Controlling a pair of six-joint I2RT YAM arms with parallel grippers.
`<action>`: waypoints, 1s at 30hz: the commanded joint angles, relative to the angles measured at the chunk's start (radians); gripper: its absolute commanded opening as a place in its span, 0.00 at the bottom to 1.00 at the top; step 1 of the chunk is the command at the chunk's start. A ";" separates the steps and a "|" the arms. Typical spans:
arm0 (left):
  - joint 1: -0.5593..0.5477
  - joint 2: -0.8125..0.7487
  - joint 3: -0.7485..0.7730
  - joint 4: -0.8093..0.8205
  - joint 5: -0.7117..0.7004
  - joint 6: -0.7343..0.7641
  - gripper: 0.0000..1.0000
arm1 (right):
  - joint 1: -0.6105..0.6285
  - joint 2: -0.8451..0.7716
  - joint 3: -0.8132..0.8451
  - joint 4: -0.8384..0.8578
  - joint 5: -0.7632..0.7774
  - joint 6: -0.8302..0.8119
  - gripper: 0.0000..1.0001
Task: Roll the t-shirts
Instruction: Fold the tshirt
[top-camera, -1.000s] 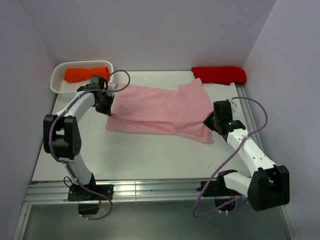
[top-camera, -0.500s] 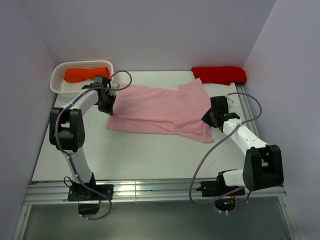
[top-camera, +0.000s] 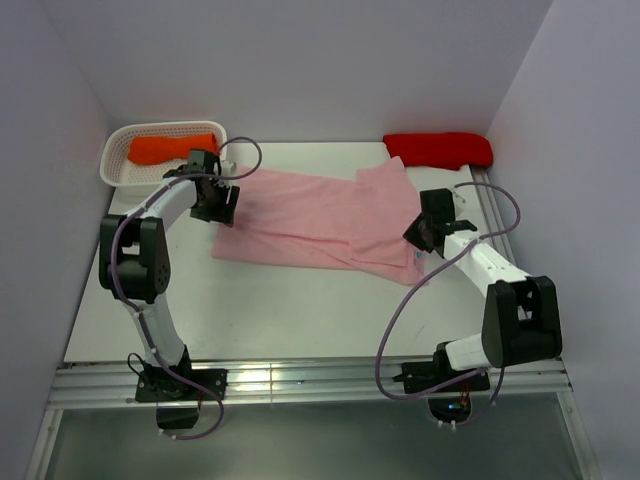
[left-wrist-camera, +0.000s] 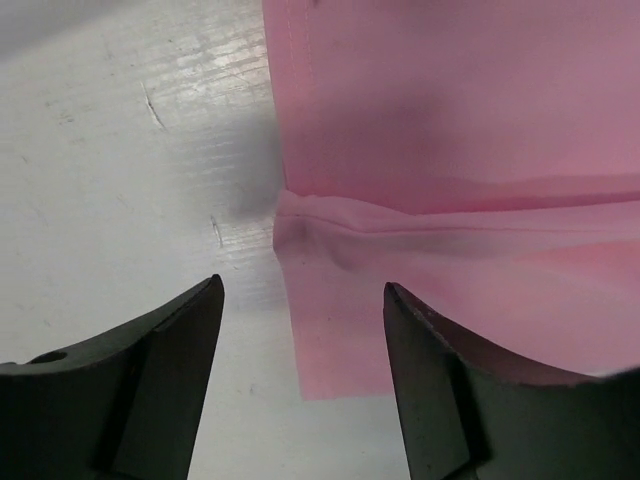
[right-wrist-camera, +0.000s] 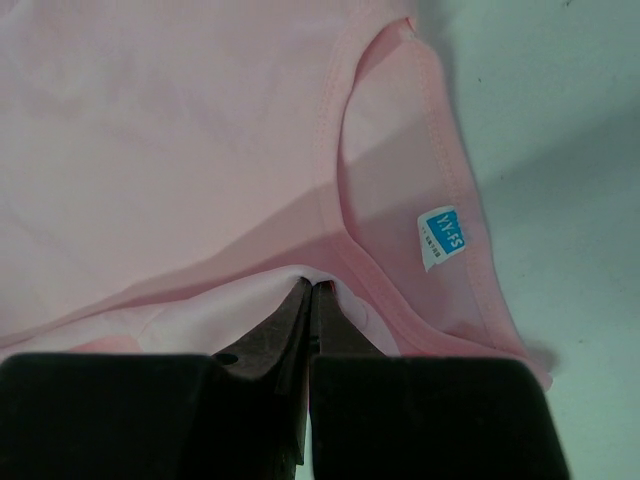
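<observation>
The light pink t-shirt (top-camera: 320, 220) lies folded lengthwise across the table. My left gripper (top-camera: 222, 208) stands open at its left end. In the left wrist view the jaws (left-wrist-camera: 302, 290) are apart, with the shirt's (left-wrist-camera: 450, 150) lower left corner and bare table between them and nothing held. My right gripper (top-camera: 418, 236) is at the shirt's collar end. In the right wrist view it (right-wrist-camera: 310, 288) is shut, pinching a raised fold of the pink cloth (right-wrist-camera: 180, 120) just below the neckband, near the blue label (right-wrist-camera: 442, 235).
A white basket (top-camera: 112, 165) at the back left holds an orange bundle (top-camera: 170, 148). A red bundle (top-camera: 438, 148) lies at the back right corner. Walls close in on three sides. A metal rail (top-camera: 300, 378) runs along the near edge.
My left gripper has opened and let go of the shirt's left edge, which now lies flat. The right arm has drawn back a little, still shut on the cloth.
</observation>
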 joint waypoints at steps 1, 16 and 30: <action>0.001 -0.074 0.015 0.031 -0.009 0.003 0.72 | -0.020 0.014 0.074 0.020 0.017 -0.023 0.00; 0.010 -0.222 -0.267 0.048 0.106 0.100 0.61 | -0.066 0.142 0.154 0.011 -0.023 -0.046 0.00; 0.013 -0.214 -0.325 0.113 0.046 0.097 0.60 | -0.071 0.157 0.209 -0.054 0.002 -0.063 0.53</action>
